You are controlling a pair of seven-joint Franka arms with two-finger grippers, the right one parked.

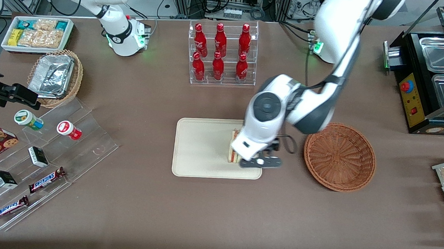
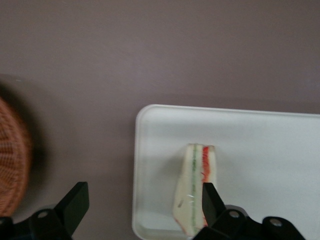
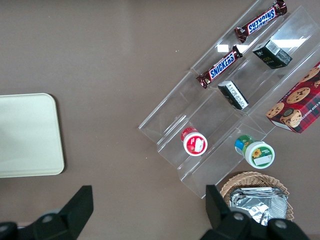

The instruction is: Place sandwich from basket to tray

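Observation:
The sandwich (image 1: 233,152) is a pale wedge with a red and green filling stripe. It lies on the cream tray (image 1: 201,146), near the tray's end that faces the basket. It also shows in the left wrist view (image 2: 194,190), on the tray (image 2: 250,150). The reddish-brown woven basket (image 1: 339,156) stands empty beside the tray, toward the working arm's end; its rim shows in the left wrist view (image 2: 12,165). My left gripper (image 1: 260,162) hangs over that tray end, open (image 2: 142,205). One finger (image 2: 210,200) is right by the sandwich and the other (image 2: 75,200) is over the bare table.
A clear rack of red bottles (image 1: 221,54) stands farther from the camera than the tray. A stepped acrylic display (image 1: 40,158) with snacks, a tan basket of foil containers (image 1: 55,75) and a white snack bin (image 1: 37,33) lie toward the parked arm's end. A black food warmer (image 1: 432,84) stands at the working arm's end.

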